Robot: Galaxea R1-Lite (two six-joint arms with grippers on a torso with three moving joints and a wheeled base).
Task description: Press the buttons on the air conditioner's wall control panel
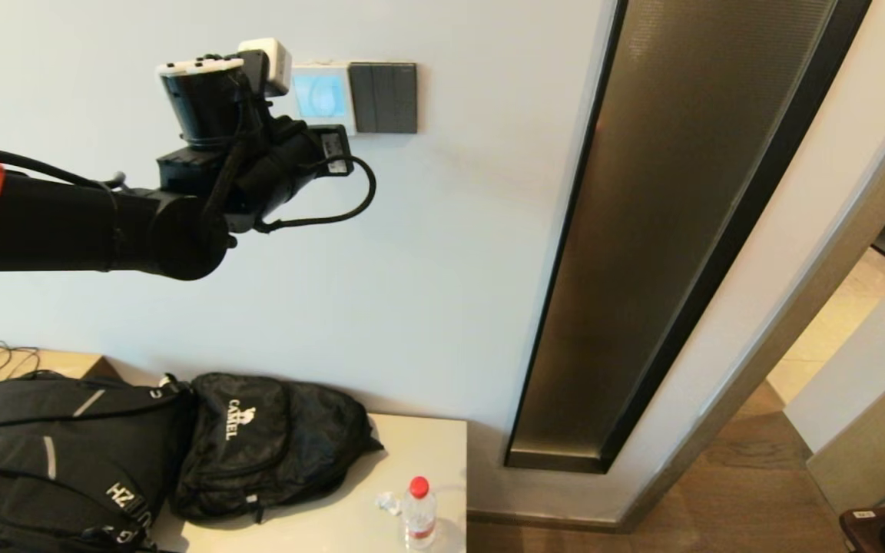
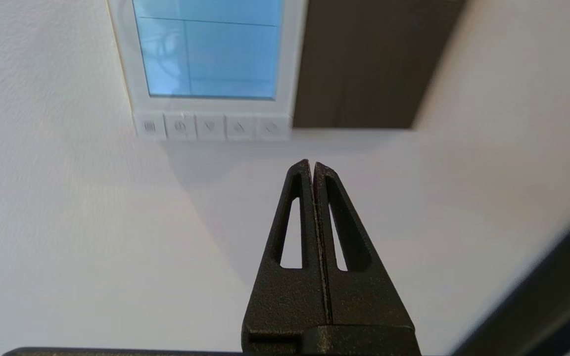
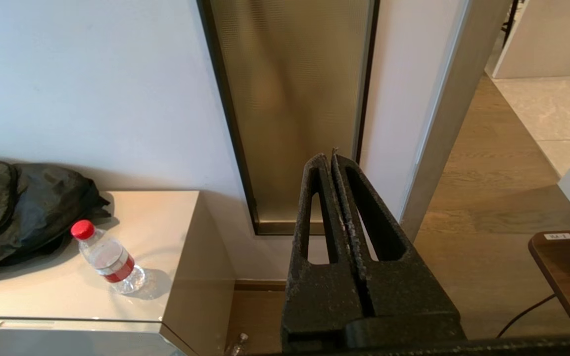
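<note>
So we've got our left arm raised up at the wall, and the left claw (image 2: 312, 165) has its two fingers pressed flat together, empty, tips aimed at the wall just below the air conditioner's wall control panel (image 2: 211, 64). From the wrist camera there's a strip of bare wall between the tips and the panel, so it looks clear of it, though we can't tell how near the wall itself the tips are. The panel's screen is lit pale blue, and the buttons (image 2: 210, 127) sit in a row of five along its bottom edge. Right next to it, touching edge to edge, is the dark grey switch plate (image 1: 385, 97). In the head view the arm covers the panel's left side.

Our right claw (image 3: 333, 159) is also closed with nothing in it, hanging low, pointed toward the tall bronze wall panel (image 3: 290, 99). Down below, the desk (image 1: 427, 453) holds two black backpacks (image 1: 258, 438) and a water bottle (image 1: 419, 513) with a red cap.
</note>
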